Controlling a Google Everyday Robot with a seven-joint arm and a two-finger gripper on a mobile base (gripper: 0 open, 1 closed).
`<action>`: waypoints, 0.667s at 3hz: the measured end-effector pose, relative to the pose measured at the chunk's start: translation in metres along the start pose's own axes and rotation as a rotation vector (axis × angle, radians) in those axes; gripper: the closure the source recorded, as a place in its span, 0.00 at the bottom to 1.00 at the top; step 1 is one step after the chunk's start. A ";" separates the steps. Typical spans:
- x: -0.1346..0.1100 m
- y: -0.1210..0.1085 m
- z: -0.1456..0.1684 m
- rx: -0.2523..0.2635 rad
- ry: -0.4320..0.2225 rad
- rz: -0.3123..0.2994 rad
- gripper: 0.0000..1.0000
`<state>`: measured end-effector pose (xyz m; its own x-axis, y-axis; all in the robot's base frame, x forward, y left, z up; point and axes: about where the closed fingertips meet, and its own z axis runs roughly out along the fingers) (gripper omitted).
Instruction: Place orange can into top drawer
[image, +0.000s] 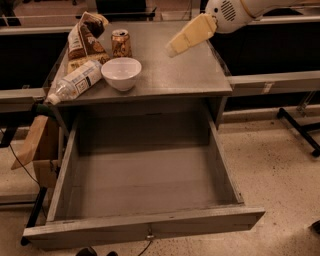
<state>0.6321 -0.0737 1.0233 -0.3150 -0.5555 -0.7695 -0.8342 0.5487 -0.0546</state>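
Observation:
The orange can (120, 43) stands upright near the back left of the grey tabletop (180, 70), behind the white bowl (121, 73). The top drawer (145, 175) is pulled wide open below the tabletop and holds nothing. My gripper (172, 49) hangs from the arm at the upper right, above the tabletop's middle back. It points down-left toward the can and is about a hand's width to the right of it, touching nothing.
A clear plastic bottle (75, 82) with a white label lies on its side at the tabletop's left edge. A brown snack bag (83, 37) stands at the back left. A cardboard piece (32, 142) hangs left of the drawer. Black frame legs (300, 125) stand at the right.

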 end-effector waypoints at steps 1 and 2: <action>-0.028 -0.015 0.045 -0.002 -0.076 0.024 0.00; -0.063 -0.034 0.109 0.005 -0.163 0.058 0.00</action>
<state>0.7299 0.0106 1.0045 -0.2846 -0.4141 -0.8646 -0.8145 0.5801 -0.0098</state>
